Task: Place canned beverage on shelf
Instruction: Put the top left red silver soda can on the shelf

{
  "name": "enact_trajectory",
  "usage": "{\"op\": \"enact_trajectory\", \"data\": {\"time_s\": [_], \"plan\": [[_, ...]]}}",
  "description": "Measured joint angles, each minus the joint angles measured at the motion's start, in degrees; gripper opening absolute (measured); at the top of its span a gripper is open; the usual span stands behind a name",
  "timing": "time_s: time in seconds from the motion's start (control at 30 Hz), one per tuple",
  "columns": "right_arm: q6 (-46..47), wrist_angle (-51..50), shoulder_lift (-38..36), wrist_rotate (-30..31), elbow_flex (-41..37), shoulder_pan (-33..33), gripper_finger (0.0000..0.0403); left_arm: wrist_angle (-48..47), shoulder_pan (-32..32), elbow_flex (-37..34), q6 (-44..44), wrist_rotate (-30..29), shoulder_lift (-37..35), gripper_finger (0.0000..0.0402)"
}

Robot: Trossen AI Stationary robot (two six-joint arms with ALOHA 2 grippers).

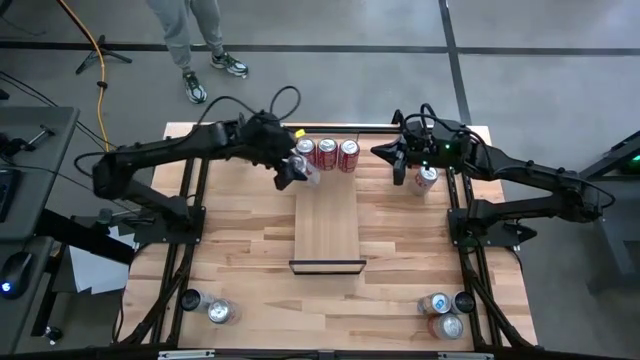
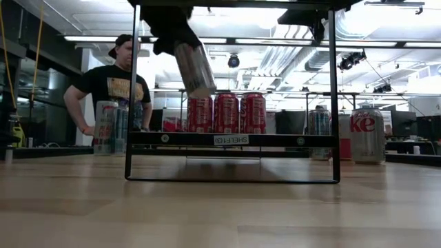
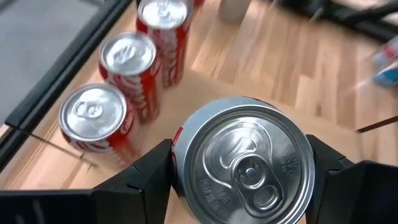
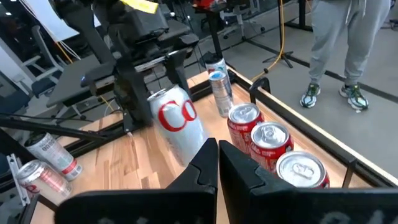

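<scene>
A grey workshop floor surrounds the striped wooden table (image 1: 240, 250); a person (image 1: 195, 40) stands beyond its far edge, at about eleven o'clock from the table's centre, and shows in the low view as a figure in a dark shirt and cap behind the cans.

The shelf (image 1: 328, 228), a narrow light-wood panel with a dark strip on its near end, runs down the middle of the table on a thin dark frame. Three red cans (image 1: 327, 154) stand upright in a row across its far end, at twelve o'clock, each touching or just beside the next.

The left gripper (image 1: 296, 168) hangs over the shelf's far left corner, at about eleven o'clock, just beside the row. Its fingers (image 3: 146, 174) are clamped on either side of a silver can (image 3: 245, 163) with red lettering. The low view shows that can tilted and raised clear of the shelf surface, its lower end close to the tops of the red cans.

The right gripper (image 4: 217, 163) is at about one o'clock, off the shelf's right side, with its fingers pressed together and nothing between them. A single can (image 1: 427, 178) stands on the table just beside it.

More cans sit at the near corners: a pair (image 1: 208, 306) at seven o'clock and a cluster (image 1: 445, 312) at five o'clock.
</scene>
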Motion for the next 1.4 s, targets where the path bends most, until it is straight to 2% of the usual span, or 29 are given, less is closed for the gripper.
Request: {"op": "enact_trajectory", "data": {"time_s": [0.3, 0.53, 0.77, 1.03, 1.2, 1.3, 1.4], "plan": [[0.8, -2.3, 0.0, 0.0, 0.0, 0.0, 0.0, -4.4, 0.0, 4.5, -3.5, -0.1, 11.2, 0.02], [0.9, -2.8, 0.0, 0.0, 0.0, 0.0, 0.0, -6.2, 0.0, 4.5, -8.0, -0.7, 15.6, 0.0201], [0.8, -2.8, 0.0, 0.0, 0.0, 0.0, 0.0, -4.9, -0.4, 4.6, -8.5, -1.3, 16.2, 0.021], [0.9, -2.8, 0.0, 0.0, 0.0, 0.0, 0.0, -4.6, -0.4, 4.6, -8.0, -0.2, 16.3, 0.0268], [0.9, -2.8, 0.0, 1.5, 0.0, 0.0, 0.0001, -4.1, -0.4, 4.5, -8.0, 1.7, 15.0, 0.029], [0.9, -2.8, 0.0, 2.6, 0.0, 0.0, 0.0014, -3.7, -0.2, 4.5, -8.0, 3.2, 13.7, 0.0296], [2.8, -2.8, 0.0, 3.9, 0.0, 0.0, 0.0046, -4.0, 0.2, 4.5, -8.2, 4.3, 11.7, 0.0297]]}}
